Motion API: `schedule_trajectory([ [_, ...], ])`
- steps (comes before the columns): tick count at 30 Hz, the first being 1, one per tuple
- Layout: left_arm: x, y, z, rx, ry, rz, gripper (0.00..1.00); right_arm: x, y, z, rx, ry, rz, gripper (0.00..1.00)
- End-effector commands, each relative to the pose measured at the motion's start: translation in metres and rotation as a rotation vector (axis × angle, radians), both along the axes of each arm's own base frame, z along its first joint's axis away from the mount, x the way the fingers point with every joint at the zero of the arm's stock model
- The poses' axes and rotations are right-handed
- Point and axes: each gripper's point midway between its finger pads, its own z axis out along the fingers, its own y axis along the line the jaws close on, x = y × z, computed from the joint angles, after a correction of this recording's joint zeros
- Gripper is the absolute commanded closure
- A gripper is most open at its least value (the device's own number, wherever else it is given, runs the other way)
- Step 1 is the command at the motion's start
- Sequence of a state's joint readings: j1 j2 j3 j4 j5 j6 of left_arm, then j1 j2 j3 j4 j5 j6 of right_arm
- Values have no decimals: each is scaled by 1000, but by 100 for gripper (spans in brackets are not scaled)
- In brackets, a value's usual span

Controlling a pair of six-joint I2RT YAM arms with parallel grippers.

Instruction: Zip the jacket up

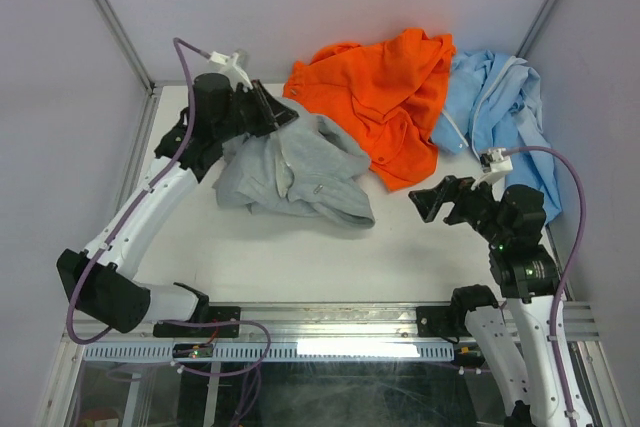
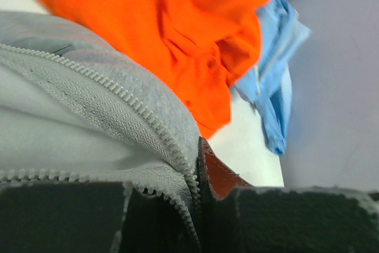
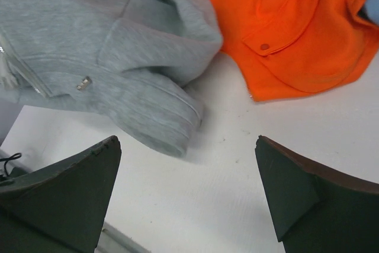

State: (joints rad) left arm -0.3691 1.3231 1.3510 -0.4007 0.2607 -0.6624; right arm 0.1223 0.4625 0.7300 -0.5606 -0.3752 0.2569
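Left pincer tight on jacket, zippered edge

Heather-grey fleece jacket lies crumpled in a heap on the white table, left of centre, pale zipper teeth unjoined along the front edge, one cuffed sleeve end trailing toward the near right.

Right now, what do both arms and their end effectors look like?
Both the left arm and right arm have white links and black joints. A purple cable loops along each to a white plug at the wrist. The right arm shows a small green light. The left end effector and right end effector are black, with dark wedge-shaped fingers edged reddish-brown inside.
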Motion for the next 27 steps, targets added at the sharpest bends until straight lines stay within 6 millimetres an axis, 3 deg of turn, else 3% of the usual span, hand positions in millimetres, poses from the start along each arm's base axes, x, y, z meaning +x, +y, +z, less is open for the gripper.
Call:
schedule_trajectory([
  [1, -18, -58, 46, -137, -174, -126, 97, 1, 24, 34, 82, -81, 132, 1],
  [4, -21, -86, 14, -112, -131, -170, 84, 5, 33, 24, 116, -74, 177, 0],
  [6, -23, -92, -1, -94, -108, -192, 68, 9, 40, 19, 144, -78, 214, 1],
  [9, -24, -83, -19, -33, -92, -165, 45, 12, 47, 3, 159, -34, 244, 0],
  [12, -27, -62, -30, 68, -93, -116, 30, 15, 52, -14, 139, 11, 261, 1],
  [15, -28, -42, -34, 165, -97, -102, 23, 14, 61, -25, 116, 44, 281, 1],
  [20, -14, -11, -30, 313, -75, -84, 13, 15, 75, -40, 60, 94, 287, 0],
  [25, 15, 5, -23, 349, -92, -48, 6, 5, 91, -57, 23, 173, 295, 1],
  [26, 27, 4, -31, 353, -70, -51, 6, 2, 94, -60, 26, 188, 299, 0],
  [27, 38, 1, -25, 338, -77, -59, 6, -2, 99, -65, 32, 211, 305, 1],
])
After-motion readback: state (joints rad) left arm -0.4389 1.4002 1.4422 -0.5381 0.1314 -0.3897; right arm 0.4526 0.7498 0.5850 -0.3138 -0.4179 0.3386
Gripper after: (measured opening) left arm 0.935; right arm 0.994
